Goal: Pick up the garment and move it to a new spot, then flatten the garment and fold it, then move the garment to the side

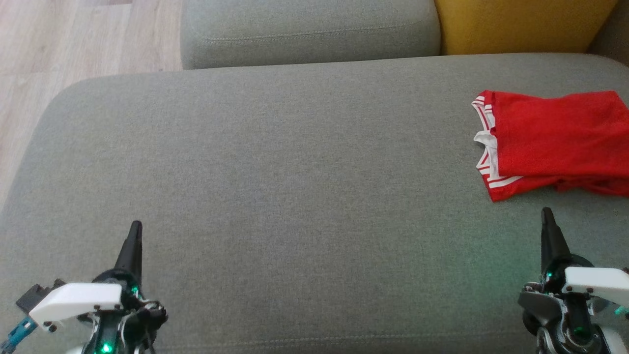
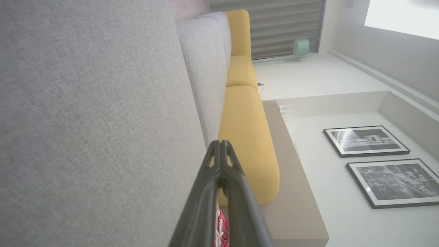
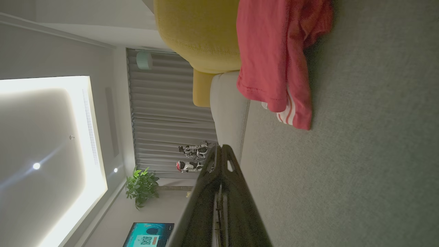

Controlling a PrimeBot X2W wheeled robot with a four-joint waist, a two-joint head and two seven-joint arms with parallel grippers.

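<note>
Garment (image 1: 555, 140): red with white stripes, folded, lying flat on the grey sofa seat (image 1: 295, 172), far over on the right side, near the yellow cushion (image 1: 521, 24). Partly cut off by the right edge of the head view, so no telling how close to the end of the seat. Looks folded and put to the side, so likely not much left to do.

Right tool (image 1: 547, 215): fingers pressed together, holding nothing, near the front edge of the garment but not touching. Left tool (image 1: 135, 227): pressed together too, empty, well apart from the garment, over bare seat.

Things to worry about from here:

Could poke the fold with the right tool if pushed forward with fingers closed. Would shove the garment, bunch it up and spoil the neat fold.

Could grab just the top layer on another pick. Would pull the fold open, with the layers only lying loose on each other. A bit lumpy and loose at the front right corner too.

Could not grab at all without spreading the fingers first.

Could drag the garment along by catching a fingertip on the white striped edge (image 1: 484, 112). Best to lift up first, then pull away.
</note>
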